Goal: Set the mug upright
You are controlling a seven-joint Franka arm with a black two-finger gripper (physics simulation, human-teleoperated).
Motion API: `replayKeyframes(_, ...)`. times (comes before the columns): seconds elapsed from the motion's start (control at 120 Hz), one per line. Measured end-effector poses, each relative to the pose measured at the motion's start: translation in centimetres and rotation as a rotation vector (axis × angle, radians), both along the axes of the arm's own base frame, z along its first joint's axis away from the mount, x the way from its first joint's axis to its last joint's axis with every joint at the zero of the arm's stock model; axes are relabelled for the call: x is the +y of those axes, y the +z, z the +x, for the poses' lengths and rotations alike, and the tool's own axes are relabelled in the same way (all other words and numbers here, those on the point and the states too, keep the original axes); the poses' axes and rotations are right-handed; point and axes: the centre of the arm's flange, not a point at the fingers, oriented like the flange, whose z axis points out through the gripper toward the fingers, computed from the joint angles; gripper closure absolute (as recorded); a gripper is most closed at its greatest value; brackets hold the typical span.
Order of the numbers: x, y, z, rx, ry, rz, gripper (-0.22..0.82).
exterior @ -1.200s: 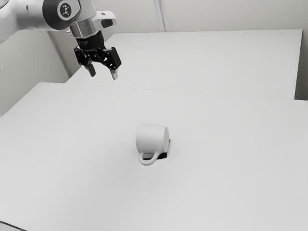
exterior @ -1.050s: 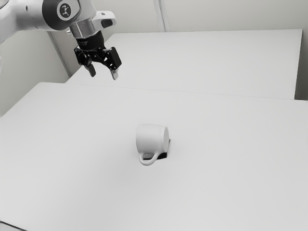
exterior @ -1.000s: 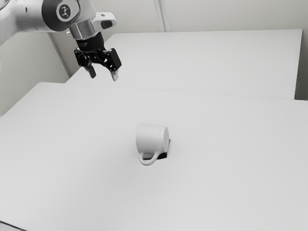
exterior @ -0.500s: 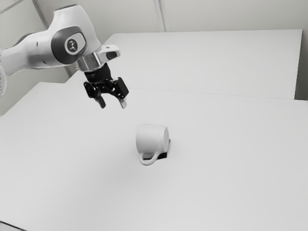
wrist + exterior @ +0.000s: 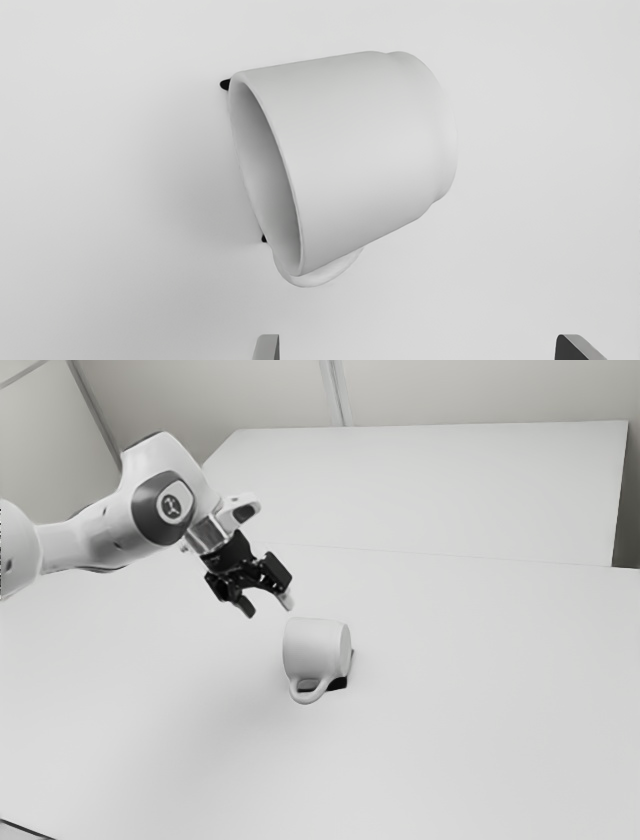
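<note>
A white mug [image 5: 350, 150] lies on its side on a pale tabletop [image 5: 450, 740], its open mouth [image 5: 265, 175] turned toward the exterior view's left, its base [image 5: 447, 150] the other way and its looped handle [image 5: 312, 281] out to one side. Above it, toward the exterior view's left, the Franka arm's black gripper [image 5: 267, 607] hangs near, its fingers [image 5: 267, 348] spread wide with nothing between them. The approach appears to be under way, with the grasp and the righting turn to come. The rounded wall could roll if one fingertip lands ahead of the other, and a low pass might clip the rim or snag the handle. Pinched on its taper, the smooth body may slip or swivel as the wrist turns. Let go before the base sits flat, it would likely topple again.
</note>
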Motion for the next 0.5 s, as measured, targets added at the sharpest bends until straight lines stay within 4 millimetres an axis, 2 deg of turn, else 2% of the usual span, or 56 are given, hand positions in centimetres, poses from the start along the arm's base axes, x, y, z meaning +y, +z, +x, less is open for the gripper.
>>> replayKeyframes(0.125,0.1,-2.1,0.3,0.007,0.004,-0.032,0.00)
replayKeyframes(0.325,0.8,-4.2,0.1,0.005,0.024,-0.101,0.00)
replayKeyframes(0.5,1.5,-6.2,0.7,-0.007,0.043,-0.166,0.00)
